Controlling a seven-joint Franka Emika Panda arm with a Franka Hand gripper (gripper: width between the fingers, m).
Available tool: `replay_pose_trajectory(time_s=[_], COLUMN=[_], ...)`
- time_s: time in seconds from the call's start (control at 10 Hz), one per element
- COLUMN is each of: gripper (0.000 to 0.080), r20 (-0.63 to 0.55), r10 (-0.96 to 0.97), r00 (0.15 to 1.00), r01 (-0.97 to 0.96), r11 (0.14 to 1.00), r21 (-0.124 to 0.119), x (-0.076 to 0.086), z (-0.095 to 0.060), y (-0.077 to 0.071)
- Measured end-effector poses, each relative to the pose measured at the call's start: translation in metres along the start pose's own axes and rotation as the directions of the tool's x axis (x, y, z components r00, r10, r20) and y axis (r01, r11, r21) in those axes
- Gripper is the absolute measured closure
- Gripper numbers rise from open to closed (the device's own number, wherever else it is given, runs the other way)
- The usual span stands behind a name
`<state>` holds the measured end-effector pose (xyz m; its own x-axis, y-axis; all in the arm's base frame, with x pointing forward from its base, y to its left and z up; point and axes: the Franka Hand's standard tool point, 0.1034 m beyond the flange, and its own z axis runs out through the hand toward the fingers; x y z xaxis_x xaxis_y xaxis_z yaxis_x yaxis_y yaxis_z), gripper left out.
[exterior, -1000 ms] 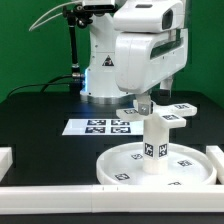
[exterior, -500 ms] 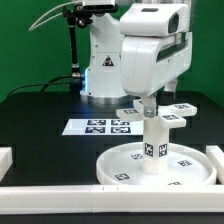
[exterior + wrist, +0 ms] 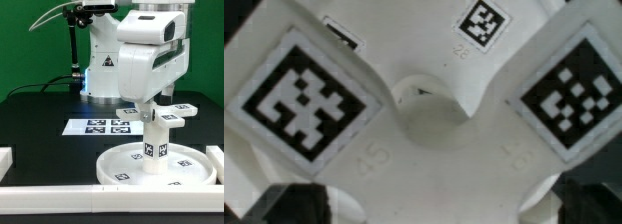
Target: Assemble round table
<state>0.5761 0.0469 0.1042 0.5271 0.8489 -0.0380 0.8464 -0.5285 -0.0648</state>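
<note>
I see the cross-shaped base piece [image 3: 158,117] sitting on top of the short square leg [image 3: 152,148], which stands upright at the middle of the large rimmed round disc [image 3: 160,166]. The disc lies flat on the black table [image 3: 40,120], near the front white border rail [image 3: 100,198]. In the wrist view the base piece [image 3: 420,110] fills the frame, its tagged arms meeting at a rounded notch. The gripper [image 3: 148,104] hangs directly above the base piece, at or just over its centre; its fingers are parted. The marker board [image 3: 98,126] lies behind the disc, toward the exterior view's left.
</note>
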Motion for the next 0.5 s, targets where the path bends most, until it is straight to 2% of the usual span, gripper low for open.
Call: replay_pose_trajectory(time_s=[0.1, 0.2, 0.3, 0.4, 0.5], gripper=[0.0151, 0.0251, 0.0251, 0.0359, 0.0359], r20=[0.0, 0.0, 0.0, 0.0, 0.0], r10=[0.002, 0.003, 0.004, 0.007, 0.045], r00=[1.0, 1.0, 1.0, 1.0, 0.999], r01=[-0.002, -0.003, -0.004, -0.007, -0.045], r11=[1.0, 1.0, 1.0, 1.0, 0.999], r21=[0.0, 0.0, 0.0, 0.0, 0.0], x=[-0.0003, -0.0008, -0.0012, -0.0014, -0.0015], z=[0.0, 0.0001, 0.0002, 0.0002, 0.0003], y=[0.0002, 0.0006, 0.0008, 0.001, 0.001])
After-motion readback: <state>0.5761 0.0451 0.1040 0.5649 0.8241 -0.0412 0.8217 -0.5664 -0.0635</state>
